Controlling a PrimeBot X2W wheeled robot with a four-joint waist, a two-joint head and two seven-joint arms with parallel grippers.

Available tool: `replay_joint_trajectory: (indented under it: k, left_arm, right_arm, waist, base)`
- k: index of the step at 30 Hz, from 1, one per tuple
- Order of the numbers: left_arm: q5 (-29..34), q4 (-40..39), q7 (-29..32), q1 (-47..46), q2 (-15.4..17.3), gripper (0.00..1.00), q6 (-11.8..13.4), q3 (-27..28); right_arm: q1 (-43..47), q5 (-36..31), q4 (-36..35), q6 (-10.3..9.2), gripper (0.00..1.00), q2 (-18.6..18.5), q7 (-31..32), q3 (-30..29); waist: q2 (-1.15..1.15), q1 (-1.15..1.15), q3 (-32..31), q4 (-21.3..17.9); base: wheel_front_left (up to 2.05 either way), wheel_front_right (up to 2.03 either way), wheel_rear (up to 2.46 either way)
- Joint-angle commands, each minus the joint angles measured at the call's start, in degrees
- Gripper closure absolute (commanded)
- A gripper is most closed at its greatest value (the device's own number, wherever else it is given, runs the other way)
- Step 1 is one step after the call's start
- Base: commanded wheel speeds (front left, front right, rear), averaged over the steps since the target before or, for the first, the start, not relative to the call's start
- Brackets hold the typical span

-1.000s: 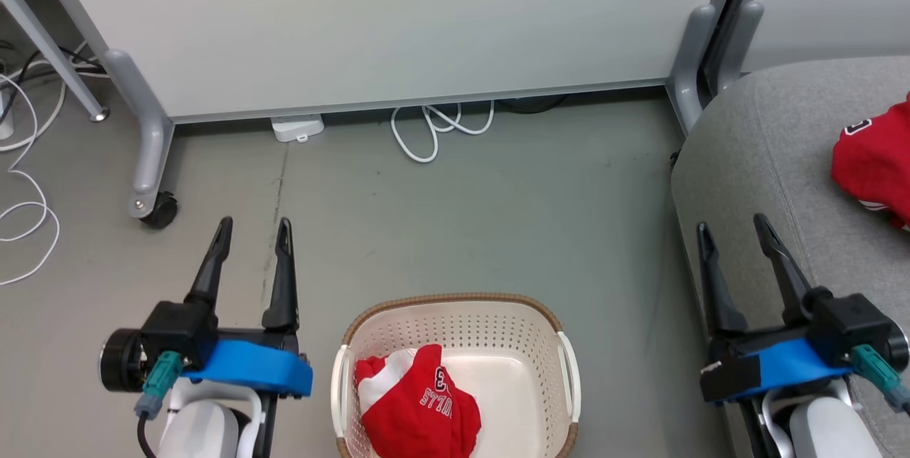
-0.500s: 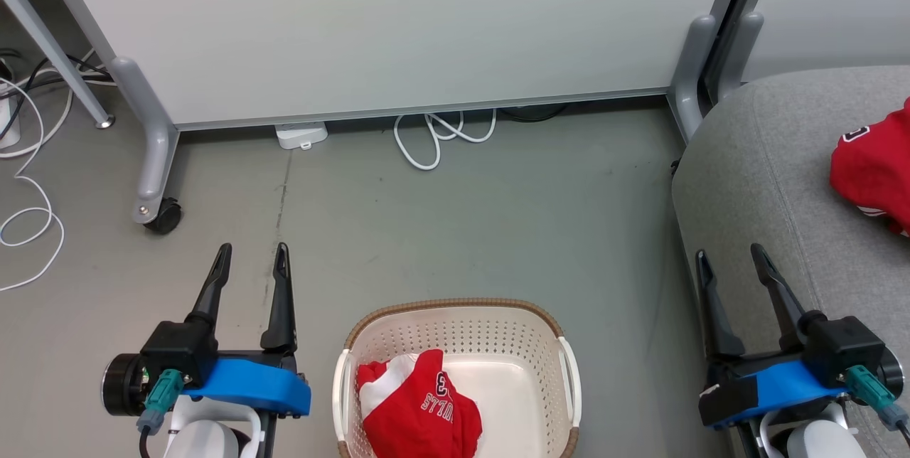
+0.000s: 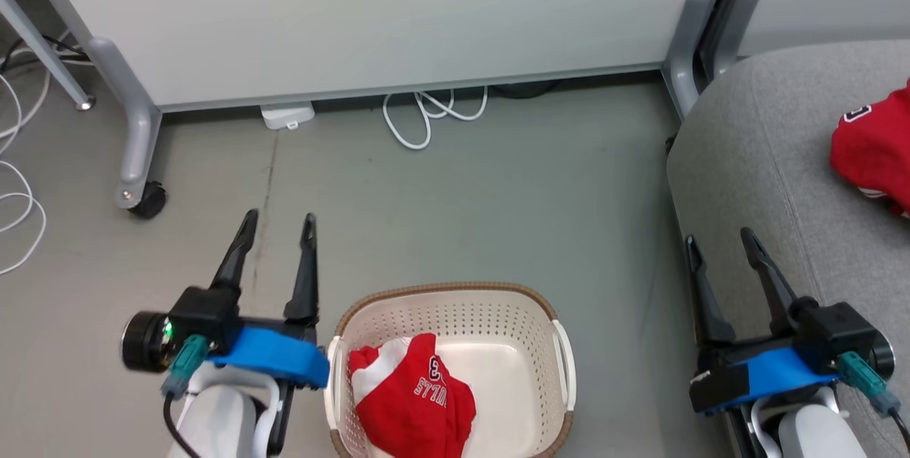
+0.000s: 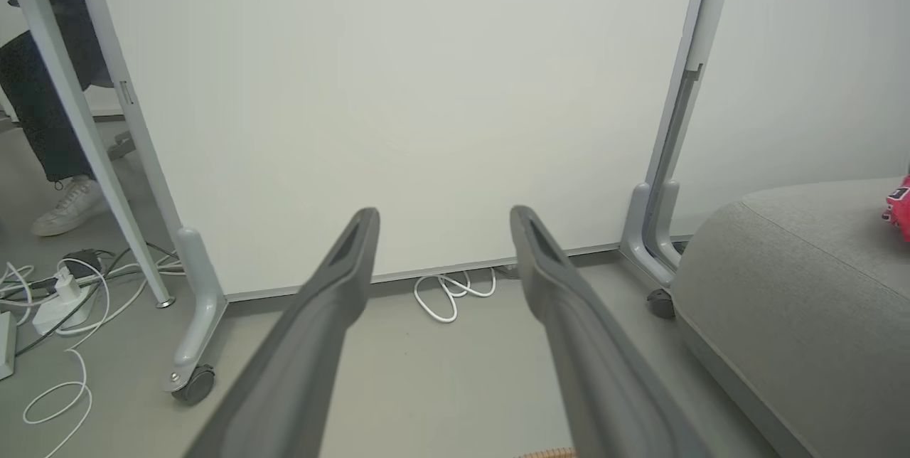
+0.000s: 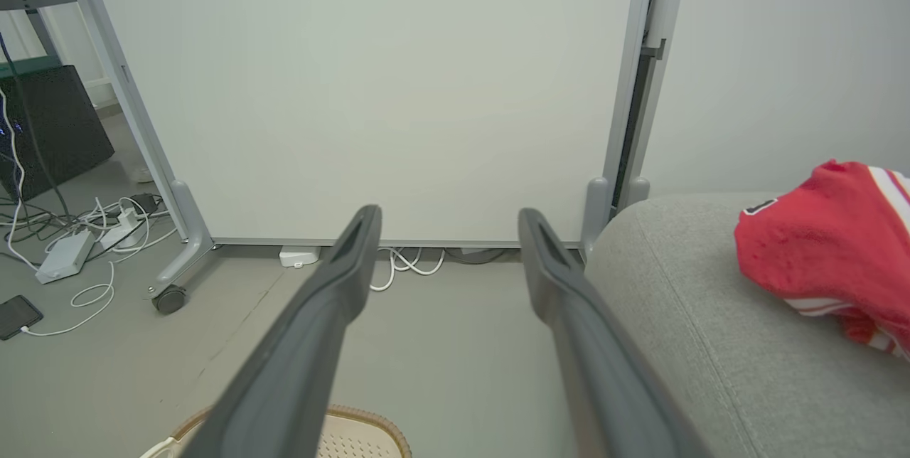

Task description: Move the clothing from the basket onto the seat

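- The left gripper (image 3: 279,217) hangs over the floor (image 3: 498,195), just beside the basket's left side. Its two dark fingers are spread apart and hold nothing.
- In the left wrist view the left gripper (image 4: 442,214) has a wide, empty gap between its fingers, which point at the white panel (image 4: 398,102).
- The right gripper (image 3: 718,235) is released too, fingers spread and empty. It hovers by the seat's left edge, well apart from the basket.
- In the right wrist view the right gripper (image 5: 448,212) has nothing between its fingers.
- The basket (image 3: 441,288) stands on the floor between the two arms, at the bottom edge of the head view. Part of its rim (image 5: 370,419) shows under the right gripper's fingers.
- A jersey (image 3: 409,401), red with white stripes, lies crumpled in the basket's left half, touching the left wall. The right half of the bottom is bare.
- The second jersey (image 3: 874,152) lies bunched on the seat (image 3: 753,131), well in from its left edge; it also shows in the right wrist view (image 5: 832,230).
- A white cable (image 3: 426,113) loops on the floor by the panel's lower edge, near a small white box (image 3: 286,116).
- A person's leg and white shoe (image 4: 67,205) show behind the panel's left post.
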Motion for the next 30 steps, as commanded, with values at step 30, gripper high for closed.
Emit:
replay_joint_trajectory:
  k: [30]
  left_arm:
    - [-11.77, 35.83, 0.75, -34.74, 8.55, 0.0, -0.3, -43.73]
  right_arm:
    - [-17.17, -1.7, -6.85, 0.01, 0.0, 0.2, 0.02, 1.58]
  waist:
    - [0.0, 0.0, 29.78, -8.65]
  base:
    - [0.0, 0.0, 0.0]
